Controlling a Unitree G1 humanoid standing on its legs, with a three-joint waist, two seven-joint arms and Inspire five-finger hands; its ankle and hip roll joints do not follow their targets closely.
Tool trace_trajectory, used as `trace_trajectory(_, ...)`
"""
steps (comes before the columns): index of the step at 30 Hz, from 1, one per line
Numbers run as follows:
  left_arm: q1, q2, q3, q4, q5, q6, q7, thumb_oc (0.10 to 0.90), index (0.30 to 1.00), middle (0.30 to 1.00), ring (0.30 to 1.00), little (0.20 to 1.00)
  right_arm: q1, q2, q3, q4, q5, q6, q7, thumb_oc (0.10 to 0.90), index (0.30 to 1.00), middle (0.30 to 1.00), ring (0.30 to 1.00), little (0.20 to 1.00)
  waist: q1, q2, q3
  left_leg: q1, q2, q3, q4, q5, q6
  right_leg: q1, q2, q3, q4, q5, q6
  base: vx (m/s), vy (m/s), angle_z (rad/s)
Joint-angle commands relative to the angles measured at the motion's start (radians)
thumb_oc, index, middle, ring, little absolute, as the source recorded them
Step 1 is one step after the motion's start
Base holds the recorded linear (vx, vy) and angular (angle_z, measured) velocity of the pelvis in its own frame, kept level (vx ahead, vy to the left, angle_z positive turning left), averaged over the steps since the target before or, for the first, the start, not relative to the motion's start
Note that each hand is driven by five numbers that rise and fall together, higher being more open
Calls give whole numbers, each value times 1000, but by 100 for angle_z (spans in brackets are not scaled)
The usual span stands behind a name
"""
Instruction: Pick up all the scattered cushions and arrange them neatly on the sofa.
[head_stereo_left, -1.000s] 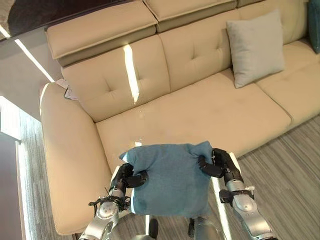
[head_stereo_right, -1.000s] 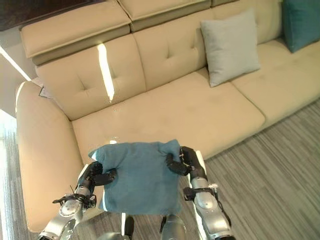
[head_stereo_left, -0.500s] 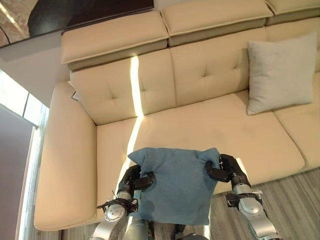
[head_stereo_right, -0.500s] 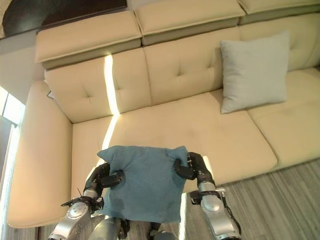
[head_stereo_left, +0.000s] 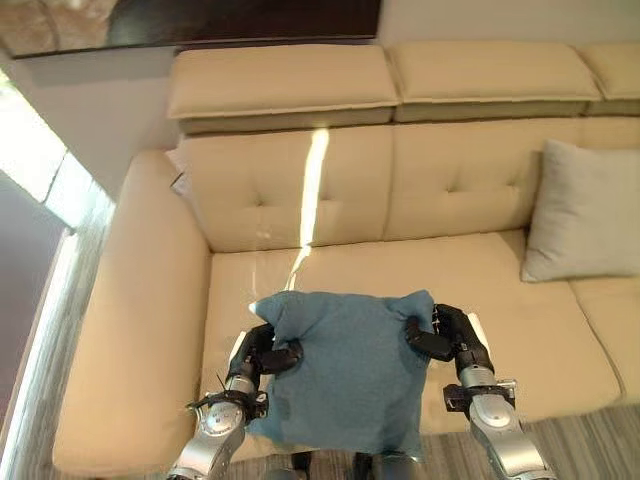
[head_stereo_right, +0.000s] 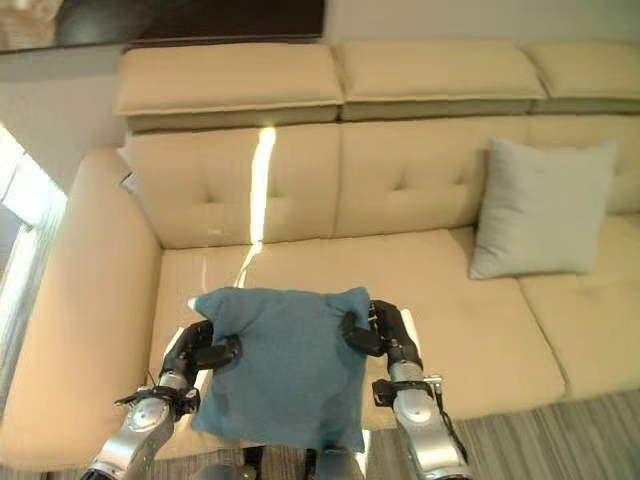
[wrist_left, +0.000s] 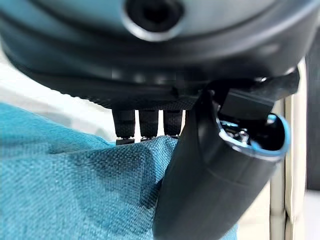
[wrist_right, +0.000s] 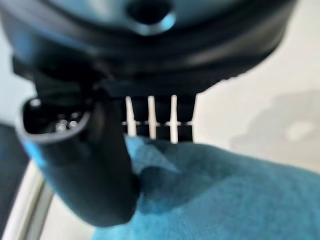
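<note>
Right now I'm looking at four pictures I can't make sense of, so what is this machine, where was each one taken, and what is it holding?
It is a humanoid robot facing a beige sofa. The two wide pictures come from cameras on its head, looking down. The two close-ups come from cameras on its wrists. Its left hand and right hand each pinch an upper corner of a teal cushion, holding it over the seat's front edge. A grey cushion leans against the backrest on the right.

Two silver-grey jointed forearms, each ending in a dark robot hand (head_stereo_left: 268, 357) (head_stereo_left: 440, 335), black wrist collars.
</note>
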Motion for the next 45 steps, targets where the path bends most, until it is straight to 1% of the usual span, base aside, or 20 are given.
trace_trajectory(1,-85,-7,49,-157,23,-150,3,400,300,300,300,300,-54,-1,-36,-88,-11,-121,-24,400,300,300,300,300,5,-28,-115,-10,14,46,5,-62,-61,151,-9,-41,-198,117,67,10,-121,54)
trace_trajectory(2,-82,-11,55,-155,20,-148,10,400,300,300,300,300,-64,-1,-30,-82,-14,-122,-28,400,300,300,300,300,14,-35,-126,-18,21,49,-1,-48,-75,168,-5,-63,-227,125,71,-13,-126,60)
trace_trajectory(4,-85,-17,61,-159,16,-150,8,400,300,300,300,300,-67,-7,-31,-91,-20,-122,-27,400,300,300,300,300,17,-43,-144,-40,27,49,-1,-40,-96,192,5,-82,-272,129,71,-25,-123,34)
trace_trajectory(6,-91,-26,59,-159,16,-151,9,400,300,300,300,300,-64,-10,-37,-100,-26,-124,-28,400,300,300,300,300,13,-47,-150,-45,30,32,-1,-42,-104,211,13,-105,-299,133,67,17,-121,31)
trace_trajectory(8,-105,-31,54,-159,20,-150,17,400,300,300,300,300,-58,-14,-43,-98,-23,-126,-34,400,300,300,300,300,7,-45,-157,-45,31,11,-1,-39,-113,229,21,-126,-334,145,63,48,-119,42)
trace_trajectory(14,-110,-29,71,-194,25,-155,36,400,300,300,300,300,-67,-24,-48,-117,-38,-129,-48,400,300,300,300,300,4,-36,-168,-36,44,12,-1,-41,-125,234,31,-136,-341,127,60,55,-45,12)
trace_trajectory(18,-153,-25,75,-221,39,-166,64,400,300,300,300,300,-114,-42,-49,-134,-47,-137,-72,400,300,300,300,300,2,-29,-167,-43,52,13,-1,-42,-134,226,32,-146,-341,123,62,28,-18,3)
trace_trajectory(21,-240,-17,62,-246,61,-182,102,400,300,300,300,300,-210,-68,-30,-142,-51,-148,-102,400,300,300,300,300,0,-22,-161,-56,57,10,-1,-39,-141,208,36,-145,-341,124,63,1,-12,3)
trace_trajectory(22,-301,-13,54,-240,69,-189,125,400,300,300,300,300,-268,-79,-13,-139,-49,-151,-117,400,300,300,300,300,-1,-18,-156,-67,59,9,-1,-36,-144,195,38,-143,-341,124,62,-35,-9,5)
trace_trajectory(23,-304,-13,55,-238,70,-189,126,400,300,300,300,300,-271,-79,-12,-138,-48,-152,-117,400,300,300,300,300,-1,-18,-155,-68,60,9,-1,-36,-144,194,38,-143,-341,124,62,-35,-4,5)
trace_trajectory(26,-407,-4,33,-224,85,-200,159,400,300,300,300,300,-373,-93,22,-124,-42,-156,-136,400,300,300,300,300,-3,-12,-147,-87,63,5,-1,-32,-149,173,41,-141,-341,127,62,-43,-4,6)
trace_trajectory(27,-481,-1,15,-205,85,-206,182,400,300,300,300,300,-440,-104,46,-109,-39,-155,-149,400,300,300,300,300,-3,-9,-139,-102,65,4,-1,-27,-151,157,44,-139,-341,131,61,-52,-4,10)
trace_trajectory(28,-484,-1,15,-203,85,-207,183,400,300,300,300,300,-444,-104,46,-107,-39,-156,-149,400,300,300,300,300,-3,-8,-137,-103,65,4,-1,-27,-151,156,44,-139,-341,131,61,-59,-5,10)
trace_trajectory(34,-703,-9,-45,-100,60,-232,252,400,300,300,300,300,-645,-101,120,-45,-17,-157,-196,400,300,300,300,300,-13,1,-122,-146,67,3,-1,-13,-157,106,48,-129,-341,143,60,-48,5,4)
trace_trajectory(35,-707,-9,-45,-97,60,-234,252,400,300,300,300,300,-649,-102,120,-43,-16,-158,-196,400,300,300,300,300,-14,2,-121,-148,67,3,-1,-13,-157,104,48,-129,-341,143,60,-76,18,-1)
trace_trajectory(36,-776,-9,-63,-56,56,-243,273,400,300,300,300,300,-713,-100,138,-14,-12,-159,-213,400,300,300,300,300,-18,4,-117,-170,68,3,-1,-6,-159,79,49,-123,-341,149,59,-76,15,1)
trace_trajectory(40,-859,-14,-85,4,36,-259,299,400,300,300,300,300,-791,-93,166,29,-7,-164,-237,400,300,300,300,300,-28,7,-121,-216,67,6,-1,6,-161,30,50,-116,-341,163,55,-64,20,-1)
trace_trajectory(43,-887,-15,-99,34,30,-261,302,400,300,300,300,300,-816,-90,182,51,-7,-164,-245,400,300,300,300,300,-36,4,-124,-240,66,9,-1,12,-161,4,51,-109,-341,172,53,-38,16,-2)
trace_trajectory(45,-894,-30,-113,59,4,-266,294,400,300,300,300,300,-819,-88,192,68,1,-163,-241,400,300,300,300,300,-45,1,-121,-259,66,11,-1,16,-160,-17,48,-105,-341,180,51,-45,17,6)
